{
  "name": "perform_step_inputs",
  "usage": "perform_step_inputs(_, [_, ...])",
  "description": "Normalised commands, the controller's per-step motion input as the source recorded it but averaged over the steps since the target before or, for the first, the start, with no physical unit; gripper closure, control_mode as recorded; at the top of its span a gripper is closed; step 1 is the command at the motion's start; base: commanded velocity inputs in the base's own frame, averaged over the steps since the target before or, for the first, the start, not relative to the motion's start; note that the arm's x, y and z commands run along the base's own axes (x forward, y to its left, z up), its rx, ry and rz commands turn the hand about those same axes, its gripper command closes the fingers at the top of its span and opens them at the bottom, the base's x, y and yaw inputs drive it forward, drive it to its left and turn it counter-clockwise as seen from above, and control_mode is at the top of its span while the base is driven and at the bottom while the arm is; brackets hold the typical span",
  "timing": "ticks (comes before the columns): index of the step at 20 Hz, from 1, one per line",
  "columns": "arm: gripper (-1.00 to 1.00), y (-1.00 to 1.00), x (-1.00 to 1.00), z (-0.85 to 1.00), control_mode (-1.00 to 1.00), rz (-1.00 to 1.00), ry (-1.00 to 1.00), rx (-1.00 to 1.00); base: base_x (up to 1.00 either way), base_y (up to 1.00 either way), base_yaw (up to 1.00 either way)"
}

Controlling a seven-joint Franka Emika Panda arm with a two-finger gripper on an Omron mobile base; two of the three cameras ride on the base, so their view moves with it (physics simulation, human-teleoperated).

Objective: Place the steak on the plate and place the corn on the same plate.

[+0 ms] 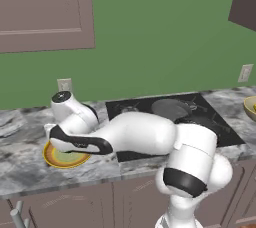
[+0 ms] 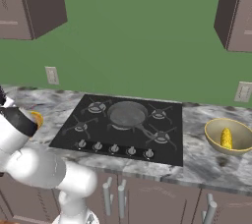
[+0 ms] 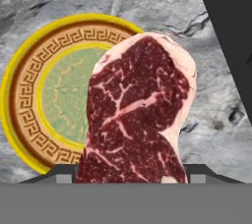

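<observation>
Holding: your gripper (image 3: pixel 129 179) clasps the steak (image 3: pixel 138 115) above the plate (image 3: pixel 29 115).
Done: nothing plated yet.
Left: you must release the steak, then fetch the corn (image 2: pixel 226 138) from the bowl (image 2: pixel 214 132).

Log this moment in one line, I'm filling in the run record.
claw: shut on steak | steak: held over plate | corn: in bowl | stage: placing steak

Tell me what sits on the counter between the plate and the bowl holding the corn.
The black stovetop with a grey round pan on it, seen in the right base view; the plate is left of it, the bowl with the corn right.
</observation>
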Motion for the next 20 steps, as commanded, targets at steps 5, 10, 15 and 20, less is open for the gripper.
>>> perform_step_inputs(5, [1.0,0.34,0.3,-0.41,-1.0,0.0,0.0,-0.04,0.0,0.0,0.0])
perform_step_inputs(10, [1.0,0.0,0.43,-0.59,-1.0,0.0,0.01,-0.08,0.0,0.0,0.0])
perform_step_inputs(15, [1.0,0.21,0.25,-0.19,-1.0,0.0,0.03,0.0,0.0,0.0,0.0])
perform_step_inputs(20, [1.0,0.25,0.2,0.0,-1.0,0.0,0.11,0.0,0.0,0.0,0.0])
